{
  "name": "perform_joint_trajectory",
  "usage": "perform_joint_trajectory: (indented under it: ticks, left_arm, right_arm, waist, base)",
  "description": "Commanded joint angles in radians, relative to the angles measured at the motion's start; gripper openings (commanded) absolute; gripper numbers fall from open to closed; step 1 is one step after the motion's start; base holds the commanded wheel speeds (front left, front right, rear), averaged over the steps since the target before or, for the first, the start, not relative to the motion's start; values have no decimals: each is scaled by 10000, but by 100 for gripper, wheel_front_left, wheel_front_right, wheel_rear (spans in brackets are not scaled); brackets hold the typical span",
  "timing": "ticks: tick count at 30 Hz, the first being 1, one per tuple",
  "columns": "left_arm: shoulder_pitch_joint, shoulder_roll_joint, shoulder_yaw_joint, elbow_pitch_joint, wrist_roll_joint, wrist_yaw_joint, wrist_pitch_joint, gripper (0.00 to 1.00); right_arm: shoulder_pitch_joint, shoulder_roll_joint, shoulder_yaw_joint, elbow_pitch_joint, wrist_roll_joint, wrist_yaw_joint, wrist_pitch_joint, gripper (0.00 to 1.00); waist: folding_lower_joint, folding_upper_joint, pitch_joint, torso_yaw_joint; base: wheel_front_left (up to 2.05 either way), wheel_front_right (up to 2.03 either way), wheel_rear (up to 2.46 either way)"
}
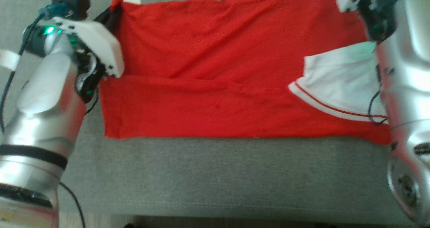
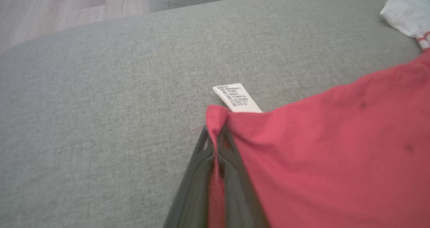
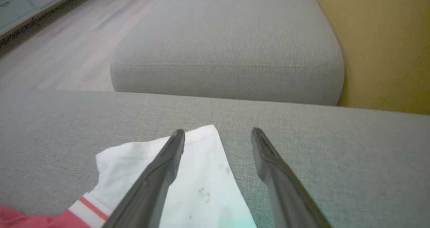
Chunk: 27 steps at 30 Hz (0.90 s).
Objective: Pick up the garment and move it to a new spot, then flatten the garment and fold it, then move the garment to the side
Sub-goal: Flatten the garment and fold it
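- The garment point(image 1: 215, 86), a red shirt with white sleeves, lies spread across the grey sofa seat point(image 1: 215, 174). Its near hem runs almost parallel to the seat's front edge, set a little back from it.
- A long crease crosses the red cloth from the left side toward the right, so the cloth is not fully smooth.
- The left gripper point(image 2: 214, 137) is closed on the garment's far left corner. In the left wrist view a pinch of red cloth stands up between the two dark fingers, which are pressed together.
- A white care label point(image 2: 238, 98) with small printed lines pokes out from under that same corner. It lies flat on the seat just beyond the gripper's tips.
- The right gripper point(image 3: 218, 134) stands with its jaws wide apart and holds nothing.
- It hangs over the garment's right end, above a white sleeve point(image 3: 188, 187) with a thin red stripe near its seam.
- Its left finger point(image 3: 158, 177) crosses over that sleeve, while the other finger is over bare seat fabric. I cannot tell whether either tip touches the surface.
- In the head view a white sleeve lies folded inward over the red cloth on the right side, next to the right arm.
- Beyond the seat's far edge, the right wrist view shows a second grey cushion point(image 3: 228, 43). A pale wooden floor point(image 3: 67, 46) is to its left and a yellow wall point(image 3: 386, 36) to its right.
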Motion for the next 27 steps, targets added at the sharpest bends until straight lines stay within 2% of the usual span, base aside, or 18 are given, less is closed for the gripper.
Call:
perform_joint_trajectory:
  ticks: [1,9,17,18,19,20,21,27]
  left_arm:
    - [-587,241,71,-263,-114,14,-222,0]
    - [-1146,-191,-327,-132,-492,14,-627,0]
    - [-1474,-398,-817,171,-825,14,-963,0]
    - [-1504,-404,-868,218,-869,14,-1002,0]
    - [-1531,-414,-917,267,-915,14,-1039,0]
    - [-1555,-424,-969,317,-959,14,-1075,0]
    - [-1580,-433,-1016,366,-1003,14,-1112,0]
    - [-1789,-403,-1030,698,-1116,14,-1727,0]
  right_arm:
    - [-573,38,-144,73,-259,33,263,100]
    - [-1825,-221,-283,1124,-1253,33,1112,100]
    - [-2458,-331,-809,2019,-2422,33,2083,100]
    - [-2470,-325,-876,2098,-2548,33,2181,85]
    - [-2474,-319,-941,2155,-2650,33,2236,58]
    - [-2476,-311,-1007,2189,-2724,33,2236,26]
    - [-2483,-322,-1104,2185,-2784,33,2177,0]
    - [-2465,-323,-1628,1788,-3134,33,895,0]
  waist:
    - [-1,0,424,533]
    - [-1,0,985,1056]
    - [-1,0,1252,1232]
    - [-1,0,1255,1231]
    - [-1,0,1252,1232]
    - [-1,0,1239,1232]
    - [-1,0,1226,1230]
    - [-1,0,1089,1140]
  base:
    - [0,0,0]
    - [0,0,0]
    - [0,0,0]
    - [0,0,0]
    - [0,0,0]
    - [0,0,0]
    - [0,0,0]
    - [0,0,0]
